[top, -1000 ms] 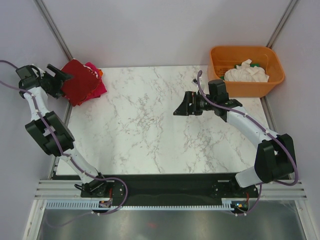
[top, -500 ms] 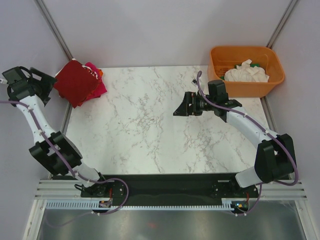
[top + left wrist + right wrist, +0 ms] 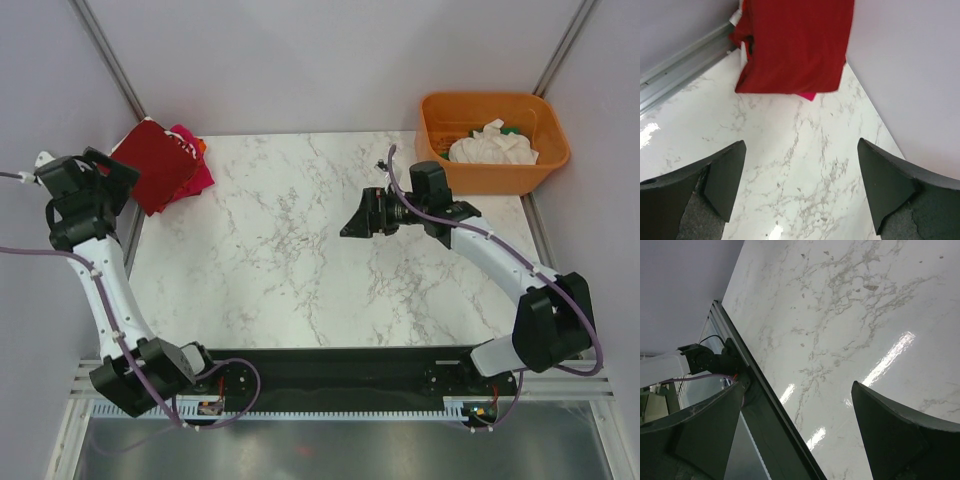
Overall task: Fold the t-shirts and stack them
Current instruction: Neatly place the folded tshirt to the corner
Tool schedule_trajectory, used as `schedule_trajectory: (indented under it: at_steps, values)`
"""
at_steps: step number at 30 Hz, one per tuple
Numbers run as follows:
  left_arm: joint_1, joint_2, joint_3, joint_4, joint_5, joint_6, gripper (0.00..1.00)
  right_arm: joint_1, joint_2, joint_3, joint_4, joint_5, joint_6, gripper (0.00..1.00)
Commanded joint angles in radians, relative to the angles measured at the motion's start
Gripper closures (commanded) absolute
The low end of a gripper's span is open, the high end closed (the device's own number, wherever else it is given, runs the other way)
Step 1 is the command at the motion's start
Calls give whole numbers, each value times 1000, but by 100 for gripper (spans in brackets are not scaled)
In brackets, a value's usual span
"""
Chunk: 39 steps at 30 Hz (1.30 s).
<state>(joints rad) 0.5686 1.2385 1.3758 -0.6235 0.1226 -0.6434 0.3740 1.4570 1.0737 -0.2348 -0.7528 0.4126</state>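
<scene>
In the top view, the left gripper point(image 3: 120, 178) is seen spread open and empty at the table's far left corner, just beside a stack of folded t-shirts. A dark red t-shirt point(image 3: 155, 165) lies on top, and a magenta t-shirt point(image 3: 198, 176) shows from under its right edge. The right gripper point(image 3: 354, 222) is held open and empty above the marble table point(image 3: 270, 260), near an orange tub point(image 3: 438, 112) in which a white t-shirt point(image 3: 492, 146) is heaped.

In the left wrist view, the left gripper point(image 3: 801, 150) is shown with its fingers wide apart and nothing between them. The dark red t-shirt point(image 3: 795, 45) is seen ahead of them, clear of both tips, with a sliver of the magenta t-shirt point(image 3: 808, 95) at its near edge.

In the right wrist view, the right gripper point(image 3: 797, 390) is open, and bare marble table point(image 3: 840, 315) and its dark front edge are framed between its fingers.
</scene>
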Motion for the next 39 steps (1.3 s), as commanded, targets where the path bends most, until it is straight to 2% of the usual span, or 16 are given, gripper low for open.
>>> schedule_trajectory:
  at_steps: [1,2,3,4,8,9,11,12,15,18,20,23,27,39]
  values:
    - [-64,-92,-84,30,-20,-27,0,69,-86,34,66,-43,-27,2]
    - [-85,-123,-104,62,-12,-18,0,84,-101,38,65,-31,-26,2]
    - [-142,-141,-159,146,178,57,0,97,-131,40,65,-17,-26,2]
    - [-173,-163,-185,160,192,74,0,120,-150,40,65,15,-20,2]
    - [-347,-261,-325,179,186,135,0,147,-250,35,52,114,15,2]
    - [-425,-298,-380,182,184,142,0,152,-292,34,42,141,18,2]
    - [-510,-332,-434,182,160,175,0,172,-335,35,-1,241,14,2]
    - [-604,-367,-493,180,146,185,0,180,-380,34,-14,265,11,2]
    - [-740,-433,-627,174,111,195,0,207,-461,35,-70,369,3,2]
    - [-887,-494,-614,131,46,188,0,226,-521,22,-123,440,0,2]
    - [-926,-513,-595,96,26,188,0,227,-575,0,-149,464,2,2]
    - [-929,-536,-593,53,5,241,0,227,-638,-27,-178,512,11,2]
    - [-931,-554,-607,44,0,228,0,227,-720,-44,-219,585,15,2]
    - [-932,-534,-604,44,15,228,0,224,-765,-72,-267,656,22,2]
